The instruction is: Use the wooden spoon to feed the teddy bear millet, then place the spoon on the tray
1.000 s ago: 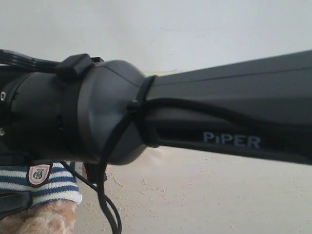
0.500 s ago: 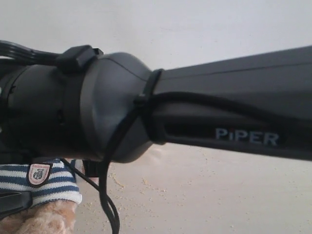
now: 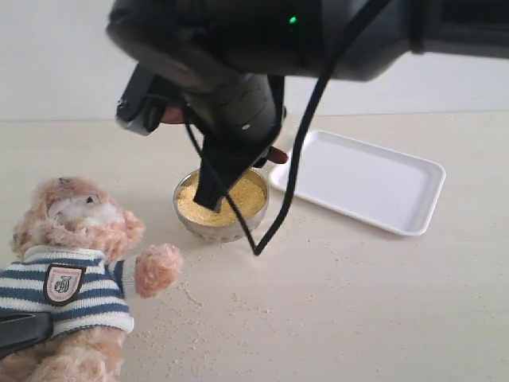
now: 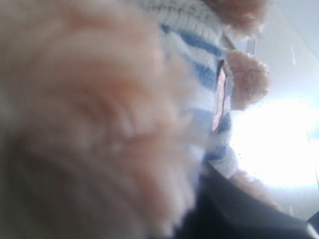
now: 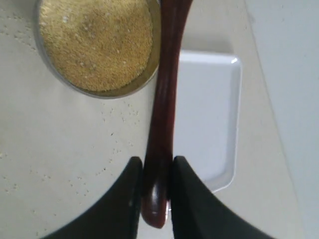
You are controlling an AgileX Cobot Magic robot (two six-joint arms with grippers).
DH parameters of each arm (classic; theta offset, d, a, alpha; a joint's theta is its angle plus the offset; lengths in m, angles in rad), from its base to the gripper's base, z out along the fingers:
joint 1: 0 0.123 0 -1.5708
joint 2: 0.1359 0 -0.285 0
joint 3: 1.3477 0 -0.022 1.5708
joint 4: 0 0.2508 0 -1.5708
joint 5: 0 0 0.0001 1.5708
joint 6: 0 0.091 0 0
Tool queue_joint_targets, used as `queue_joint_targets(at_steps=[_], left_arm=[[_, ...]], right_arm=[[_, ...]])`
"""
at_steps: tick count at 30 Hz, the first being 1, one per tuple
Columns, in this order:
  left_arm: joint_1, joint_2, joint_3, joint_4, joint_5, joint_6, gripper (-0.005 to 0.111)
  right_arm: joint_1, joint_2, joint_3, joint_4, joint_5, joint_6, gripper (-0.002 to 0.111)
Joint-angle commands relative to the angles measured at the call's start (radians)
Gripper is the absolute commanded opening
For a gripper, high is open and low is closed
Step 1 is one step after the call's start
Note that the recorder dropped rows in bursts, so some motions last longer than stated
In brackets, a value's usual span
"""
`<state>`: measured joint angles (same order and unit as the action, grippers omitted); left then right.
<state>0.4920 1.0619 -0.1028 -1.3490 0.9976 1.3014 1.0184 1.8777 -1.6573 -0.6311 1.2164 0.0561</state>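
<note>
Right gripper [image 5: 158, 191] clamps wooden spoon [image 5: 167, 94] near millet [image 5: 94, 42], presumably for putting down; tray [image 3: 366, 179] at 3 o'clock; left gripper [image 3: 17, 333] indeterminable.

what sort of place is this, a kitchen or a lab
Probably a robot test bench, not a kitchen: a black robot arm over a plain pale tabletop, a blank white wall, and staged props: a teddy bear, a bowl of millet.

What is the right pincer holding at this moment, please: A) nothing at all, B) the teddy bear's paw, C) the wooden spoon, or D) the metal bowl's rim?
C: the right wrist view shows the right pincer closed on the handle of the wooden spoon.
</note>
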Motion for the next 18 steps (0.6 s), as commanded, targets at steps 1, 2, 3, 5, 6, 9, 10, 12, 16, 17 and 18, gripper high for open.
queue_joint_targets(at_steps=[1,2,3,5,6,9,10,12,16,17,18], left_arm=[[0.003,-0.007,0.0,-0.023,0.022,0.008,0.005],[0.003,-0.007,0.0,-0.023,0.022,0.008,0.005],[0.003,-0.007,0.0,-0.023,0.022,0.008,0.005],[0.003,-0.007,0.0,-0.023,0.022,0.008,0.005],[0.003,-0.007,0.0,-0.023,0.022,0.008,0.005],[0.003,-0.007,0.0,-0.023,0.022,0.008,0.005],[0.003,-0.007,0.0,-0.023,0.022,0.008,0.005],[0.003,-0.007,0.0,-0.023,0.022,0.008,0.005],[0.003,-0.007,0.0,-0.023,0.022,0.008,0.005],[0.003,-0.007,0.0,-0.023,0.022,0.008,0.005],[0.003,-0.007,0.0,-0.023,0.022,0.008,0.005]], right_arm=[[-0.083,-0.021,0.003,0.102,0.005,-0.015,0.0],[-0.093,-0.021,0.003,0.12,0.005,-0.02,0.0],[-0.102,-0.021,0.004,0.13,0.005,-0.029,0.0],[-0.102,-0.021,0.006,0.133,0.005,-0.046,0.0],[-0.102,-0.021,0.006,0.128,0.005,-0.056,0.0],[-0.102,-0.021,0.006,0.128,0.005,-0.062,0.0],[-0.102,-0.021,0.006,0.128,0.005,-0.062,0.0],[-0.102,-0.021,0.025,0.128,0.005,-0.056,0.0],[-0.114,-0.023,0.118,0.128,0.005,-0.045,0.0],[-0.12,-0.027,0.15,0.128,0.005,-0.042,0.0],[-0.128,-0.034,0.186,0.128,0.005,-0.027,0.0]])
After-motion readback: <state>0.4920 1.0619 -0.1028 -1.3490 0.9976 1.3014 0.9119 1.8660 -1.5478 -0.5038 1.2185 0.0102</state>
